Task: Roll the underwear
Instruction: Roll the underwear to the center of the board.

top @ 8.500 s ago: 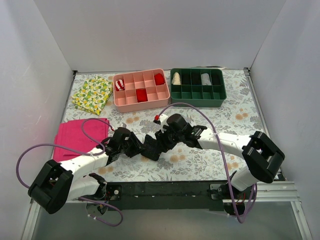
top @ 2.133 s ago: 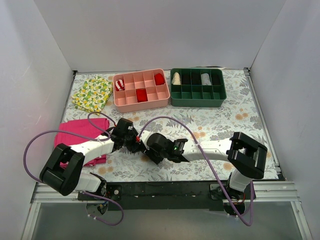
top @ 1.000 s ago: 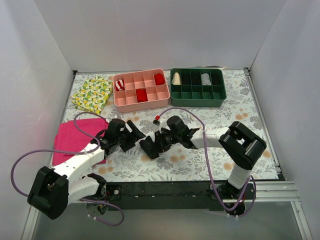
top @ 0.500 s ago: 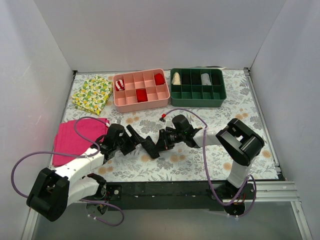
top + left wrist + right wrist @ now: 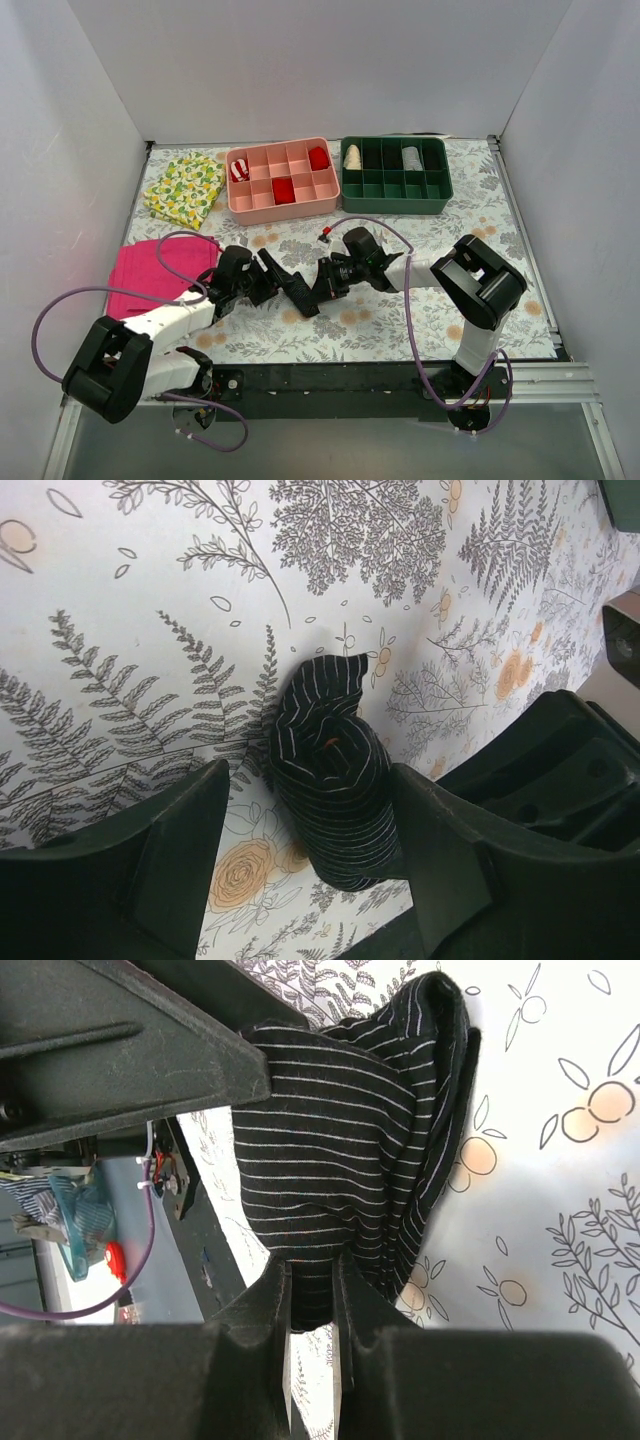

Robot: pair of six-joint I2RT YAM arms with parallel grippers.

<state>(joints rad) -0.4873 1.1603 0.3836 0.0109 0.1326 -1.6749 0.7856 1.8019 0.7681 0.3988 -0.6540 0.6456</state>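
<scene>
The right fingers (image 5: 276,1295) are nearly closed, pinching a fold at the edge of the underwear (image 5: 340,1130). The cloth fans out from that pinch into a bunched mass. It is black with thin pale stripes.

The left fingers (image 5: 180,850) stand open, one on each side of the underwear. A strip of bare table (image 5: 400,330) shows between one finger and the cloth. The other finger is right beside the cloth, and whether it touches cannot be told. In the left wrist view the underwear lies on the table as a short, loosely wound roll, with a curl of fabric at its middle.

In the top view the two arms meet over the underwear from opposite sides, the left arm from the left and the right arm from the right. The underwear sits on the fern-and-flower table, nearer the arms' bases than the back wall.

A folded magenta cloth (image 5: 155,272) lies flat to the left of the underwear, partly under the left arm. A pink divided tray (image 5: 283,205) stands behind the underwear with red rolls and a red-and-white one in its cells. A lemon-print cloth (image 5: 184,188) lies behind the underwear and to the left, beside that tray. A dark green divided tray (image 5: 395,205) stands behind it and to the right, with cream, black and grey rolls along its back row.
</scene>
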